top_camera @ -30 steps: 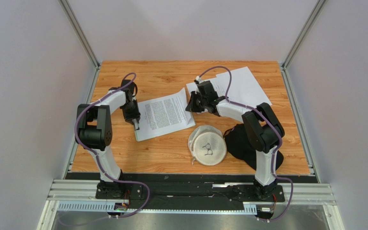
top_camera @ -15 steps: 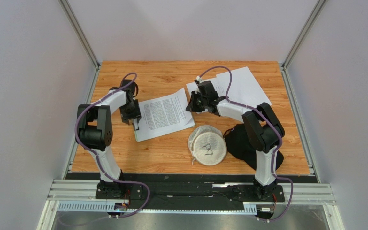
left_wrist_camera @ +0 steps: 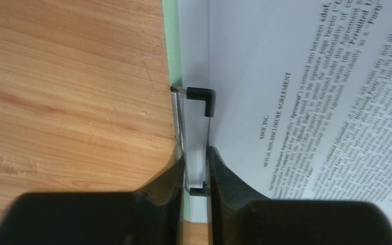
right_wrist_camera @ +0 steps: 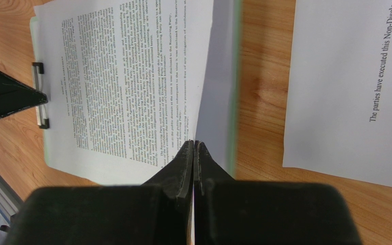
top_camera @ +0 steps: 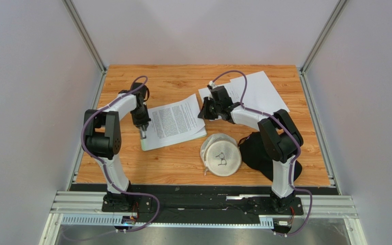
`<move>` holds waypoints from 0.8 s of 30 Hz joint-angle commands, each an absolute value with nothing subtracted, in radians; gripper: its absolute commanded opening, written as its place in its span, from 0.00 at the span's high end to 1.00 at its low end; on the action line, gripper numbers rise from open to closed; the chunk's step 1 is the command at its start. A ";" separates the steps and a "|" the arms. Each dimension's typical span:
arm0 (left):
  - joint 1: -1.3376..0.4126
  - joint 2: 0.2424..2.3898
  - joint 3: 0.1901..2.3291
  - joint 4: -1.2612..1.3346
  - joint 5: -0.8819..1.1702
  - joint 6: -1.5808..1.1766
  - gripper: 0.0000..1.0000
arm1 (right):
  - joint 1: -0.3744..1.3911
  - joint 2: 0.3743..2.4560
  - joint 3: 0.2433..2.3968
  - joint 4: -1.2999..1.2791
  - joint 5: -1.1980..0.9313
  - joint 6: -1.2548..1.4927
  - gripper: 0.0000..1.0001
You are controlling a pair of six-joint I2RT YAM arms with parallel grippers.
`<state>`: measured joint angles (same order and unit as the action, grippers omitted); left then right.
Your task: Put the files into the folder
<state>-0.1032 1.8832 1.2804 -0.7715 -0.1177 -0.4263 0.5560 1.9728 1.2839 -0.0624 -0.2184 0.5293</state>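
On the worktop [top_camera: 182, 168], left of centre, the light-green folder [left_wrist_camera: 171, 41] shows only thin edges under a densely printed file [top_camera: 175, 121]. Left claw [left_wrist_camera: 195, 155] narrow, pinching the metal clip [left_wrist_camera: 203, 96]; right claw [right_wrist_camera: 193, 145] closed tight on that file's raised corner.

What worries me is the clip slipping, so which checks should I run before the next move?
1. Is the left gripper closed on the metal clip: ok.
2. Is the right gripper shut on the edge of the printed sheet: ok, looks pinched.
3. Is the printed sheet's top edge under the metal clip: cannot tell.
4. Is the printed sheet flat on the folder: not ok, the held side is lifted.
5. Is the other sheet in the folder: not ok, it lies on the table.
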 commanded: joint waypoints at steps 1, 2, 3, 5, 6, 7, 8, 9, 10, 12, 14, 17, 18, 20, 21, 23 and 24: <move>-0.104 1.907 1.305 -0.770 -0.112 -0.405 0.86 | 0.560 1.930 1.302 -0.025 -0.215 0.522 1.00; -0.104 1.910 1.302 -0.769 -0.098 -0.400 0.87 | 0.561 1.931 1.305 -0.026 -0.222 0.522 1.00; -0.103 1.914 1.299 -0.762 -0.074 -0.400 0.93 | 0.561 1.936 1.310 -0.029 -0.222 0.523 1.00; -0.098 1.902 1.284 -0.732 -0.042 -0.402 0.96 | 0.561 1.937 1.309 -0.028 -0.230 0.523 1.00; -0.098 1.898 1.269 -0.724 -0.023 -0.402 0.99 | 0.561 1.940 1.308 -0.026 -0.229 0.526 1.00; -0.097 1.898 1.269 -0.726 -0.021 -0.402 1.00 | 0.561 1.940 1.308 -0.028 -0.230 0.528 1.00; -0.097 1.894 1.269 -0.732 -0.017 -0.402 1.00 | 0.563 1.942 1.310 -0.031 -0.227 0.525 1.00; -0.097 1.894 1.266 -0.732 -0.006 -0.400 1.00 | 0.561 1.937 1.309 -0.032 -0.222 0.522 1.00; -0.097 1.882 1.264 -0.732 -0.006 -0.396 1.00 | 0.561 1.939 1.310 -0.035 -0.218 0.519 1.00; -0.097 1.853 1.253 -0.735 -0.017 -0.394 0.93 | 0.561 1.934 1.312 -0.044 -0.210 0.514 1.00; -0.097 1.798 1.250 -0.738 -0.037 -0.394 0.79 | 0.560 1.931 1.307 -0.043 -0.212 0.512 1.00; -0.097 1.755 1.264 -0.758 -0.072 -0.393 0.63 | 0.561 1.934 1.299 -0.037 -0.215 0.514 1.00; -0.097 1.749 1.269 -0.762 -0.086 -0.391 0.61 | 0.560 1.937 1.299 -0.037 -0.215 0.514 1.00; -0.091 1.747 1.269 -0.765 -0.089 -0.390 0.45 | 0.560 1.937 1.299 -0.038 -0.218 0.514 1.00; -0.086 1.758 1.272 -0.764 -0.084 -0.390 0.42 | 0.561 1.937 1.298 -0.038 -0.219 0.514 1.00; -0.066 1.775 1.281 -0.775 -0.071 -0.393 0.36 | 0.560 1.934 1.296 -0.038 -0.219 0.514 1.00; -0.055 1.790 1.285 -0.773 -0.048 -0.393 0.30 | 0.560 1.933 1.296 -0.037 -0.221 0.512 1.00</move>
<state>-0.0883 1.7855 1.2552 -0.7586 -0.0685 -0.3962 0.5560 1.9728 1.2839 -0.0639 -0.2188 0.5262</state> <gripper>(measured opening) 0.626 0.006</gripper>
